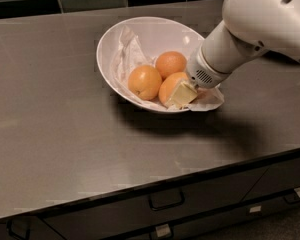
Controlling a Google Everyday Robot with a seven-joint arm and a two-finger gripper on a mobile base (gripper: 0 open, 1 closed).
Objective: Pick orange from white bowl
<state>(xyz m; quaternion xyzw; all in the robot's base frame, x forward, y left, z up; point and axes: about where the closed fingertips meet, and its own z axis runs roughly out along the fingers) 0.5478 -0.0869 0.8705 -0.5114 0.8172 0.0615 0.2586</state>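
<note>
Grey counter (65,149). White arm (255,24) slants down-left from upper right, wrist over right rim of white bowl (155,29). Orange (168,85) in bowl's front right, beside two other oranges (145,82). Gripper (182,94) touching orange; whether clamped, cannot tell.

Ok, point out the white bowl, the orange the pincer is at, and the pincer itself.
white bowl (104,43): camera view, bare left wall by the rim.
orange (167,87): camera view, its uncovered left side.
pincer (181,94): camera view, pale tip, inside the white bowl against the orange.
</note>
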